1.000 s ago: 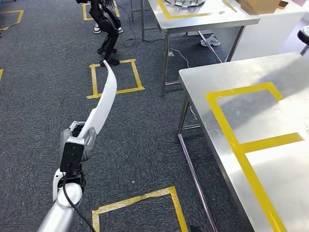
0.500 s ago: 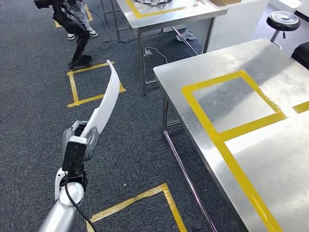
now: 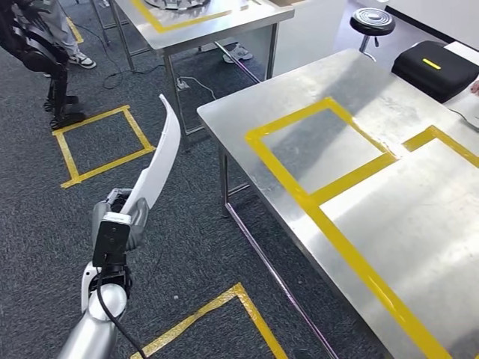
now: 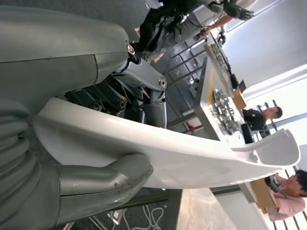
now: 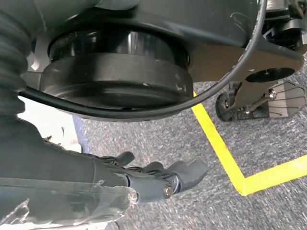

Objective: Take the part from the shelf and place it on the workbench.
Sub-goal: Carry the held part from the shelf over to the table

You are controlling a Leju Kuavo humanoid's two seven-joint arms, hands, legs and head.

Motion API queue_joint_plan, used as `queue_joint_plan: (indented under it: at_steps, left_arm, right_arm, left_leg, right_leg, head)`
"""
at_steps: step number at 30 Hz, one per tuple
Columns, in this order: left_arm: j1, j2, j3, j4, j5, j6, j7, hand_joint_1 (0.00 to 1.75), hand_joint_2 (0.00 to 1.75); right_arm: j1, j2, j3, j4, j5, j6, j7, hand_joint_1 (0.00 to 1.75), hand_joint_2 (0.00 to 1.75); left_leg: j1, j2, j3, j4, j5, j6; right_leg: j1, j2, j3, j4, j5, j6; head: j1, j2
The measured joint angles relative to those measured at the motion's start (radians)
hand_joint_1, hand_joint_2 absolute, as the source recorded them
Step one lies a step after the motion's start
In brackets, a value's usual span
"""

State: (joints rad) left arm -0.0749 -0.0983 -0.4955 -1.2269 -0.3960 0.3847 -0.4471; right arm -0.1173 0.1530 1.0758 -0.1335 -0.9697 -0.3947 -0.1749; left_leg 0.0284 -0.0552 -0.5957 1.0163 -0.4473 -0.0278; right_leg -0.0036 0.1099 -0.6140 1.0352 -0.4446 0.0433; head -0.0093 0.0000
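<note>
At the left of the head view the left hand [image 3: 125,218] grips the lower end of the part [image 3: 159,153], a long curved white panel that rises up and away from the fingers over the dark carpet [image 3: 45,217]; in the left wrist view the thumb [image 4: 108,184] lies along one face of the panel and the darker fingers [image 4: 119,100] close on the other, so the hold looks firm but sits far from the free tip. The part is carried well apart from the table [image 3: 361,217], which lies to the right. The step in hand is the approach: I would judge it wise to bring the body square to the near edge, swing the long tip in slowly so it does not strike the edge, and lower the panel flat inside a yellow tape box [image 3: 316,149] before letting go. The right hand [image 5: 159,179] hangs low over the carpet with its fingers loosely stretched and nothing in them. The table top is bare brushed steel, likely slippery under smooth plastic. Farther right stand a round stool [image 3: 371,21] and a black case [image 3: 435,69]; a second steel table [image 3: 197,22] stands behind.
</note>
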Motion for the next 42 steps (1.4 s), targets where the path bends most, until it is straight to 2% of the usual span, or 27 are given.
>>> queue_joint_plan:
  at_steps: [1,3,5,6,7,8,10,12,15,17,18,20,21,22,24,25,27,29,30,32,34,35,36,37,38,40,42]
  left_arm:
    - [-0.001,-0.001,0.000,0.000,0.000,0.000,0.000,1.69,1.75]
    - [-0.001,-0.001,0.000,0.000,0.000,0.000,0.000,1.69,1.75]
    - [0.000,0.001,0.000,0.000,0.000,0.000,0.000,1.69,1.75]
    - [0.001,0.001,0.000,0.000,0.000,0.000,0.000,1.69,1.75]
    - [0.001,0.001,0.000,0.000,0.000,-0.001,0.000,1.69,1.75]
    - [0.000,0.001,0.000,0.000,0.000,-0.001,0.000,1.69,1.75]
    - [-0.001,0.000,0.000,0.000,0.000,-0.001,0.000,1.69,1.75]
    - [0.000,0.000,0.000,0.001,0.000,0.000,0.000,1.69,1.75]
    - [-0.002,-0.003,-0.001,0.002,0.000,0.000,0.000,1.69,1.75]
    - [-0.004,-0.005,-0.001,0.002,0.000,0.000,-0.001,1.69,1.75]
    - [-0.003,-0.005,-0.001,0.003,0.000,0.000,-0.001,1.69,1.75]
    - [-0.001,-0.003,-0.001,0.005,0.000,0.001,-0.001,1.69,1.75]
    - [0.000,-0.002,-0.001,0.007,0.000,0.001,-0.001,1.69,1.75]
    - [0.001,-0.001,0.000,0.008,0.000,0.001,-0.001,1.69,1.75]
    - [0.001,0.000,0.000,0.008,0.000,0.001,-0.001,1.69,1.75]
    - [0.000,0.000,0.000,0.009,0.000,0.001,-0.001,1.69,1.75]
    - [0.000,0.000,0.000,0.009,0.000,0.001,-0.001,1.69,1.75]
    - [0.000,-0.001,0.000,0.010,0.000,0.001,-0.001,1.69,1.75]
    - [-0.001,-0.002,0.000,0.010,0.000,0.001,-0.001,1.69,1.75]
    - [-0.003,-0.006,-0.001,0.010,0.000,0.001,-0.001,1.69,1.75]
    - [-0.002,-0.006,0.000,0.011,0.000,0.001,-0.001,1.69,1.75]
    - [-0.001,-0.006,0.000,0.011,0.000,0.001,-0.001,1.69,1.75]
    - [0.000,-0.005,0.000,0.012,0.000,0.001,-0.001,1.69,1.75]
    - [0.000,-0.005,0.000,0.012,0.000,0.001,-0.001,1.69,1.75]
    - [0.000,-0.005,0.000,0.013,0.000,0.000,-0.001,1.69,1.75]
    - [-0.001,-0.006,0.000,0.013,0.000,0.000,-0.001,1.69,1.75]
    - [-0.002,-0.006,0.000,0.014,0.000,0.000,-0.001,1.69,1.75]
  right_arm:
    - [-0.001,0.000,0.000,0.000,0.000,0.000,0.000,0.00,1.75]
    - [-0.005,-0.001,0.000,0.000,0.000,-0.001,0.000,0.00,1.75]
    - [-0.012,-0.001,0.000,0.000,-0.001,-0.001,-0.001,0.00,1.75]
    - [-0.014,-0.001,0.000,0.000,-0.001,0.000,-0.001,0.00,1.75]
    - [-0.013,-0.001,0.000,0.000,-0.002,0.000,-0.001,0.00,1.75]
    - [-0.011,-0.001,0.000,0.000,-0.002,0.000,0.000,0.00,1.75]
    - [-0.003,-0.001,0.000,0.000,-0.003,0.001,0.003,0.00,1.75]
    - [0.001,-0.001,0.000,0.000,-0.003,0.002,0.006,0.00,1.75]
    - [0.002,-0.001,0.000,0.000,-0.003,0.004,0.008,0.00,1.75]
    - [0.000,-0.001,0.000,0.000,-0.003,0.005,0.009,0.00,1.75]
    - [-0.001,-0.001,0.000,0.000,-0.003,0.005,0.009,0.00,1.75]
    - [-0.001,-0.001,0.000,0.000,-0.003,0.006,0.010,0.00,1.75]
    - [-0.001,-0.001,0.000,0.000,-0.003,0.006,0.010,0.00,1.75]
    - [0.000,-0.001,0.000,0.000,-0.003,0.006,0.010,0.00,1.75]
    - [-0.001,0.000,0.000,-0.001,-0.003,0.007,0.010,0.00,1.75]
    - [-0.001,0.000,0.000,-0.001,-0.003,0.007,0.010,0.00,1.75]
    - [-0.002,0.001,0.000,-0.002,-0.003,0.007,0.010,0.00,1.75]
    - [-0.001,0.000,0.000,-0.001,-0.003,0.007,0.010,0.00,1.75]
    - [0.000,0.000,0.000,-0.001,-0.003,0.007,0.010,0.00,1.75]
    - [-0.002,0.000,0.000,-0.001,-0.003,0.006,0.010,0.00,1.75]
    - [-0.007,-0.001,0.000,-0.002,-0.003,0.005,0.009,0.00,1.75]
    - [-0.011,-0.002,0.000,-0.002,-0.003,0.005,0.009,0.00,1.75]
    - [-0.013,-0.002,0.000,-0.002,-0.003,0.006,0.008,0.00,1.75]
    - [-0.014,-0.002,0.000,-0.002,-0.003,0.007,0.008,0.00,1.75]
    - [-0.013,-0.002,0.000,-0.002,-0.002,0.007,0.009,0.00,1.75]
    - [-0.006,-0.002,0.000,-0.002,-0.001,0.008,0.011,0.00,1.75]
    - [-0.002,-0.002,0.000,-0.002,0.000,0.007,0.012,0.00,1.75]
  left_leg:
    - [0.000,0.011,0.002,-0.001,0.000,0.007]
    - [-0.003,0.034,0.006,-0.002,-0.003,0.017]
    - [-0.008,0.060,0.009,-0.002,-0.007,0.023]
    - [-0.010,0.072,0.011,-0.002,-0.009,0.024]
    - [-0.011,0.082,0.014,-0.002,-0.011,0.024]
    - [-0.013,0.092,0.019,-0.002,-0.014,0.024]
    - [-0.018,0.107,0.026,-0.001,-0.020,0.019]
    - [-0.023,0.122,0.027,-0.001,-0.022,0.011]
    - [-0.024,0.142,0.029,-0.001,-0.026,-0.004]
    - [-0.021,0.112,0.010,0.045,-0.058,-0.015]
    - [-0.020,0.090,-0.016,0.098,-0.085,-0.018]
    - [-0.019,0.070,-0.087,0.229,-0.133,-0.022]
    - [-0.019,0.068,-0.111,0.267,-0.136,-0.023]
    - [-0.019,0.066,-0.119,0.269,-0.119,-0.023]
    - [-0.016,0.053,-0.081,0.170,-0.045,-0.024]
    - [-0.012,0.033,-0.049,0.102,-0.015,-0.025]
    - [-0.006,0.000,-0.010,0.015,0.007,-0.020]
    - [-0.006,0.001,-0.006,0.001,0.003,-0.005]
    - [-0.006,0.010,-0.005,0.000,0.003,0.003]
    - [-0.004,0.027,-0.002,-0.003,0.003,0.018]
    - [-0.007,0.047,0.001,-0.003,0.001,0.026]
    - [-0.008,0.058,0.003,-0.002,-0.001,0.028]
    - [-0.009,0.069,0.004,-0.002,-0.003,0.028]
    - [-0.010,0.079,0.006,-0.002,-0.005,0.028]
    - [-0.011,0.089,0.010,-0.002,-0.007,0.027]
    - [-0.012,0.104,0.020,-0.003,-0.014,0.023]
    - [-0.017,0.119,0.025,-0.002,-0.018,0.014]
  right_leg:
    - [0.002,-0.023,-0.010,0.021,-0.014,0.004]
    - [0.006,-0.077,-0.055,0.126,-0.070,0.009]
    - [0.005,-0.095,-0.110,0.250,-0.122,0.011]
    - [0.005,-0.097,-0.118,0.273,-0.124,0.010]
    - [0.005,-0.100,-0.108,0.258,-0.107,0.008]
    - [0.006,-0.107,-0.079,0.206,-0.075,0.005]
    - [0.013,-0.148,-0.010,0.072,-0.020,-0.003]
    - [0.022,-0.178,0.018,0.008,-0.008,-0.012]
    - [0.023,-0.152,0.014,-0.002,-0.005,-0.028]
    - [0.016,-0.129,0.017,-0.009,0.001,-0.038]
    - [0.014,-0.119,0.019,-0.011,0.003,-0.042]
    - [0.012,-0.096,0.019,-0.011,0.004,-0.045]
    - [0.011,-0.083,0.019,-0.011,0.004,-0.045]
    - [0.011,-0.069,0.020,-0.011,0.004,-0.045]
    - [0.008,-0.044,0.023,-0.010,0.003,-0.041]
    - [0.009,-0.032,0.022,-0.006,0.001,-0.036]
    - [0.009,-0.012,0.015,-0.003,0.000,-0.025]
    - [0.007,0.003,0.006,-0.006,0.003,-0.014]
    - [0.007,-0.002,0.004,-0.006,0.002,-0.009]
    - [0.009,-0.043,-0.013,0.035,-0.025,0.000]
    - [0.011,-0.088,-0.065,0.155,-0.090,0.007]
    - [0.011,-0.095,-0.094,0.222,-0.119,0.009]
    - [0.011,-0.097,-0.113,0.266,-0.132,0.010]
    - [0.011,-0.099,-0.114,0.275,-0.126,0.010]
    - [0.011,-0.103,-0.096,0.243,-0.101,0.008]
    - [0.013,-0.131,-0.026,0.110,-0.036,0.004]
    - [0.020,-0.163,0.020,0.013,-0.009,-0.005]
  head:
    - [0.004,0.000]
    - [0.011,0.000]
    - [0.012,0.000]
    - [0.012,0.000]
    - [0.012,0.000]
    - [0.012,0.000]
    - [0.012,0.000]
    - [0.010,0.000]
    - [0.006,0.000]
    - [0.003,0.000]
    - [0.001,0.000]
    - [-0.002,0.000]
    - [-0.003,0.000]
    - [-0.003,0.000]
    - [-0.003,0.000]
    - [-0.003,0.000]
    - [-0.004,0.000]
    - [-0.003,0.000]
    - [-0.004,0.000]
    - [0.004,0.000]
    - [0.012,0.000]
    - [0.012,0.000]
    - [0.012,0.000]
    - [0.012,0.000]
    - [0.012,0.000]
    - [0.012,0.000]
    - [0.012,0.000]
